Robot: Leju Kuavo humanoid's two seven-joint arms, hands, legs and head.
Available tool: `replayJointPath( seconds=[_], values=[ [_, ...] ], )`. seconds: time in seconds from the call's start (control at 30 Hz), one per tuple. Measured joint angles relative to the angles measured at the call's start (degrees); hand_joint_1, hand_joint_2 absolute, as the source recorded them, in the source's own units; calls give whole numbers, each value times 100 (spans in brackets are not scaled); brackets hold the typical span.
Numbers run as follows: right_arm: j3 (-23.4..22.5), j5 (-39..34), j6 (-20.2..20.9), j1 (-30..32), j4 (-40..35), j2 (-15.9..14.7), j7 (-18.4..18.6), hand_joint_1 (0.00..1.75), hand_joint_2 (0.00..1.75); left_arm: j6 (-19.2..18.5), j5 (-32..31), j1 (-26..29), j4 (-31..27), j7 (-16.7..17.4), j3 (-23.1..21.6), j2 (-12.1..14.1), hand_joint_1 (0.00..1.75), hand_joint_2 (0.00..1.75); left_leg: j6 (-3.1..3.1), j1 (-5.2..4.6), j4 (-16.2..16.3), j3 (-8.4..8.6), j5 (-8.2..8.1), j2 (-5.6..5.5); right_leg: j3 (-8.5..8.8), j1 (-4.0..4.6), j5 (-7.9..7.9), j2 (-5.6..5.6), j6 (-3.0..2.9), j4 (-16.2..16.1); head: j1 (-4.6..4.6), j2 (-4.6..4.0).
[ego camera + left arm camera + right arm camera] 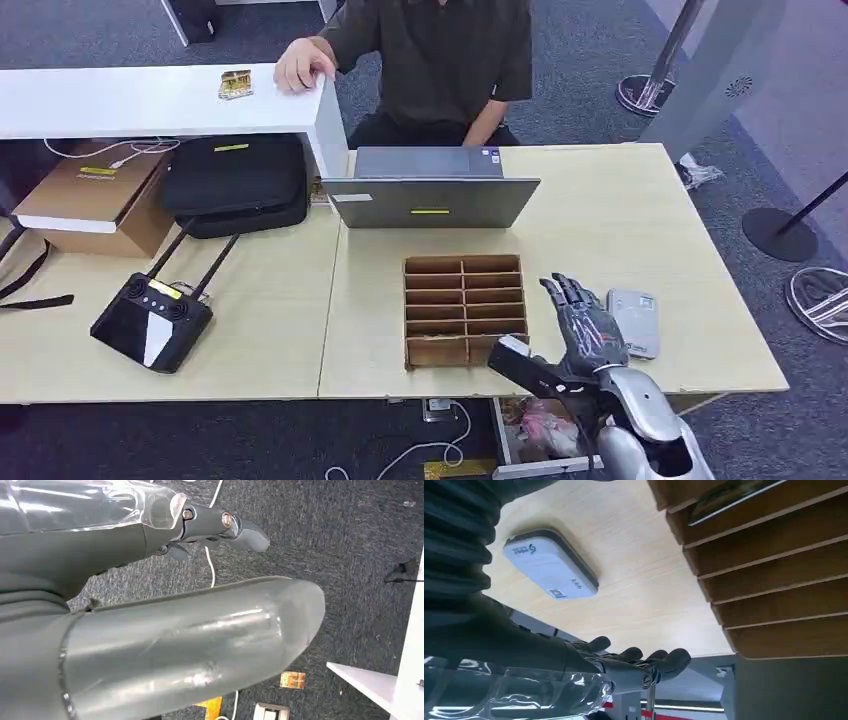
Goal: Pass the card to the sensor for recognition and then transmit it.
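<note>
My right hand (pixel 585 330) hovers over the table's front edge, between the wooden slotted card box (pixel 465 305) and the white card sensor (pixel 633 322). Its fingers are stretched out and apart, the thumb reaching toward the box's front right corner, and nothing lies in it. In the right wrist view the fingers (pixel 644 662) are bare, the sensor (pixel 549 562) lies flat on the table, and a dark card (pixel 729 495) with a pale edge sits in one slot of the box (pixel 784 570). My left hand (pixel 215 525) hangs over the carpet and holds nothing.
A grey laptop (pixel 430 188) stands behind the box, and a person (pixel 440 60) sits behind it with one hand on a white shelf (pixel 150 100). A black controller (pixel 150 322), a black bag (pixel 235 182) and a cardboard box (pixel 95 200) occupy the left table.
</note>
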Motion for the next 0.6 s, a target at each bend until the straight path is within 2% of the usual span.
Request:
replayJointPath(
  seconds=[0.27, 0.6],
  values=[
    [138, 138, 22, -58, 197, 389, 197, 0, 175, -33, -70, -21, 0, 33, 0, 0, 0, 0, -1, 0, 0, 0, 0, 1, -2, 0, -1, 1, -1, 0, 0, 0],
    [70, 267, 18, 213, 105, 433, 321, 0, 175, -44, -79, -14, 0, 35, 0, 2, 0, 0, 0, -1, 0, 0, 0, 0, -1, -1, -1, 1, -1, -1, 0, 0]
  ],
)
